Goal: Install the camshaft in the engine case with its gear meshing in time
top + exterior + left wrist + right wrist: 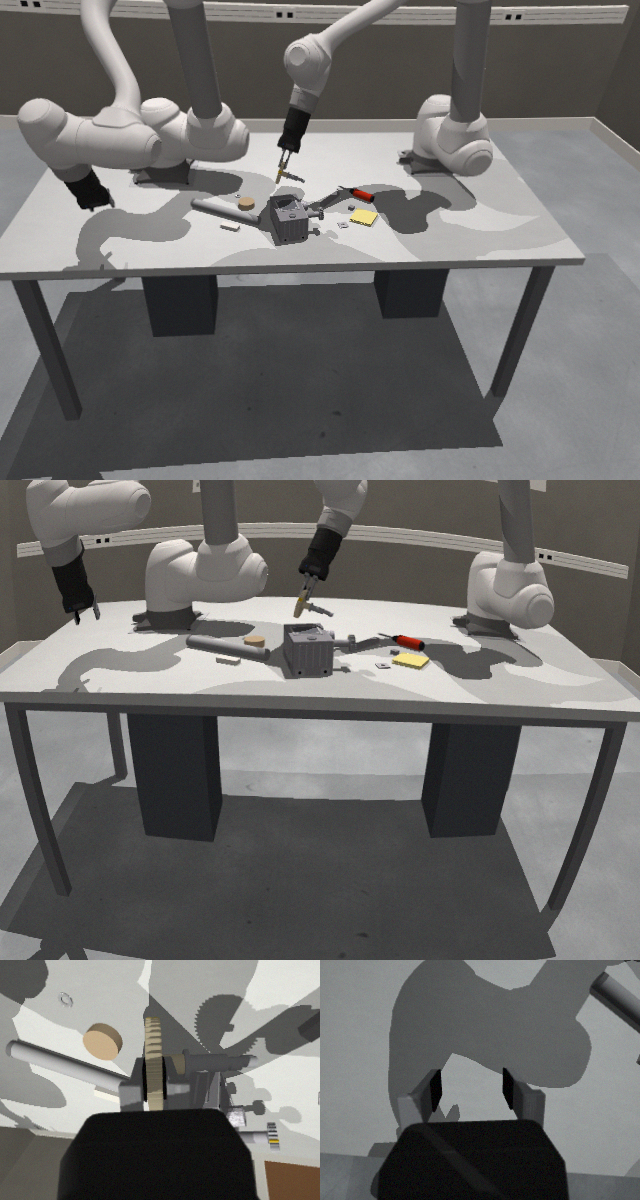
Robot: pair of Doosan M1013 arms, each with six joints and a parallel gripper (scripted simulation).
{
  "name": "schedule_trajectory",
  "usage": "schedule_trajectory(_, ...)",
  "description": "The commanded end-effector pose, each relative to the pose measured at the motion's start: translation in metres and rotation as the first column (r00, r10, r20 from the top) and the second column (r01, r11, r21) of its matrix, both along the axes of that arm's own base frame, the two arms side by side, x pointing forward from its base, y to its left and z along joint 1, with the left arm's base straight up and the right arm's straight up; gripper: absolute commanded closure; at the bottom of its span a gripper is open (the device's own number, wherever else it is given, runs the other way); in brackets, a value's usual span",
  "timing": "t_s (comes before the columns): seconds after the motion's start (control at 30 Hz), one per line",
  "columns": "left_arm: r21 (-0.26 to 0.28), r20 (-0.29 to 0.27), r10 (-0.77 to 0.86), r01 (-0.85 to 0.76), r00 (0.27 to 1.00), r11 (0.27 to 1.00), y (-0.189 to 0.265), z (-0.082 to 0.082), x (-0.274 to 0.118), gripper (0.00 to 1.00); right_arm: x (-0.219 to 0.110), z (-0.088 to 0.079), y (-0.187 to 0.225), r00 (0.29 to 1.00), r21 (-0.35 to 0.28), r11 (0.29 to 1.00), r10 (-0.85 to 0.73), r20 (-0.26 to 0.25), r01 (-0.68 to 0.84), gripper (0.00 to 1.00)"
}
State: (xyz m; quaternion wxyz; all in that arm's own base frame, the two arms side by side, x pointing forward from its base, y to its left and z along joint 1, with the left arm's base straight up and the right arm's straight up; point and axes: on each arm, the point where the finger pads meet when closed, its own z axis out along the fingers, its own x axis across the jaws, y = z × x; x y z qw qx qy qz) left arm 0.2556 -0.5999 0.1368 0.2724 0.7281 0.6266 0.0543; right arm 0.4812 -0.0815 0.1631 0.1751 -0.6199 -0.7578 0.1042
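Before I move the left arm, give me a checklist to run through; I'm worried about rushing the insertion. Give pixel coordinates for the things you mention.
1. Camshaft (295, 178) (318, 608) (210, 1062) gripped by left end effector (282, 168) (303, 598) (154, 1070): ok, at its big gear (279, 176) (298, 608) (153, 1040).
2. Engine case (293, 227) (310, 655) (214, 1092) upright: ok.
3. Right end effector (102, 205) (86, 616) (472, 1089) open, away from the case: ok.
4. Small crank gear's (320, 213) (352, 642) (273, 1136) yellow mark visible: ok, in the left wrist view.
5. Shaft lined up with the bearing: cannot tell.
6. Marked gap timed to marked tooth: cannot tell.

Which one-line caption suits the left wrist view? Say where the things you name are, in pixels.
Fingers gripping the camshaft's big tan gear (154, 1067), its shaft (212, 1062) pointing sideways.
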Motion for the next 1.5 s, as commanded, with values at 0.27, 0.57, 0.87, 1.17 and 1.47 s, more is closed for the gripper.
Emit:
schedule_trajectory(0.27, 0.096, 0.011, -0.174, 0.172, 0.985, 0.980, 0.011, 0.003, 0.008, 0.71, 0.000, 0.001, 0.000, 1.000, 0.000, 1.000, 0.000, 0.002, 0.000, 0.00)
schedule_trajectory(0.57, 0.178, 0.010, -0.321, 0.314, 0.947, 0.933, 0.021, 0.004, 0.015, 0.71, 0.000, 0.001, 0.000, 1.000, 0.000, 1.000, 0.000, 0.002, 0.000, 0.00)
schedule_trajectory(0.87, 0.297, -0.013, -0.524, 0.504, 0.852, 0.811, 0.037, 0.006, 0.025, 0.71, 0.000, 0.001, 0.000, 1.000, 0.000, 1.000, 0.000, 0.002, 0.000, 0.00)
schedule_trajectory(1.17, 0.387, -0.055, -0.677, 0.640, 0.734, 0.663, 0.050, 0.007, 0.033, 0.71, 0.000, 0.001, 0.000, 1.000, 0.000, 1.000, 0.000, 0.002, 0.000, 0.00)
schedule_trajectory(1.47, 0.491, -0.141, -0.833, 0.768, 0.535, 0.410, 0.068, 0.009, 0.045, 0.71, 0.000, 0.001, 0.000, 1.000, 0.000, 1.000, 0.000, 0.002, 0.000, 0.00)
